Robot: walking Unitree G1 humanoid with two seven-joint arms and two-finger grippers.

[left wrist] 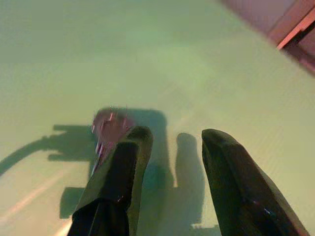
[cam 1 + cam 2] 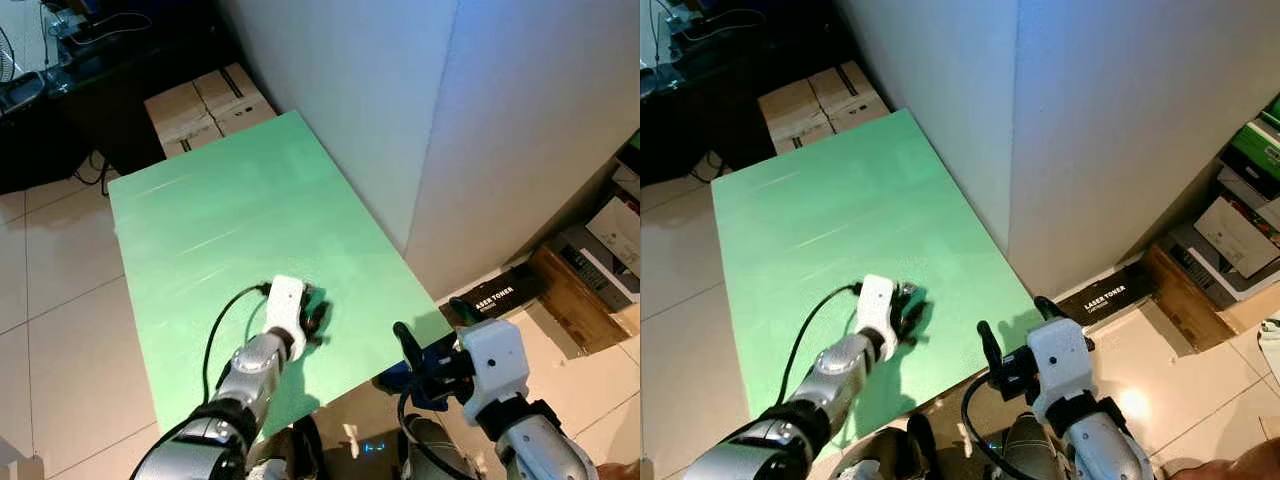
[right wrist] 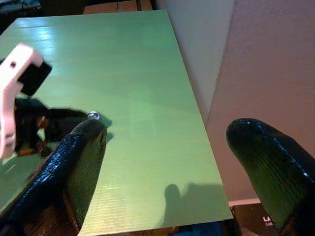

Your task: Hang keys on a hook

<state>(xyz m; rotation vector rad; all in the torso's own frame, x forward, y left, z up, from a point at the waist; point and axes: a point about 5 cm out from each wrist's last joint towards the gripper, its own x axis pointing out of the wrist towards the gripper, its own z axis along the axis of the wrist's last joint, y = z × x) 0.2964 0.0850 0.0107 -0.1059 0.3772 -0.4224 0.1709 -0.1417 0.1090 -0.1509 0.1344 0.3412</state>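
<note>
Lowered over the near part of a green table, the left gripper is seen with its two long black fingers set a narrow gap apart and nothing pinched between them. Glossy and rounded at the tips, these fingers are shown in the left wrist view just above the smooth, faintly ribbed green surface. Keys lie on the table just beside one fingertip, appearing as a small, blurred, shiny object with a pinkish glint; whether they are touched cannot be told. A small silver glint of them is also caught in the right wrist view, near the left gripper's white housing.

Held off the table's near right corner, the right gripper is spread wide, its fingers thick, black and shiny, with nothing between them.

A plain pale wall with a vertical corner stands along the table's right edge. Cardboard boxes, taped shut, sit on the tiled floor beyond the far end. On the floor to the right, a flat black box printed with white letters lies beside a wooden crate in which boxes and papers are stacked
</note>
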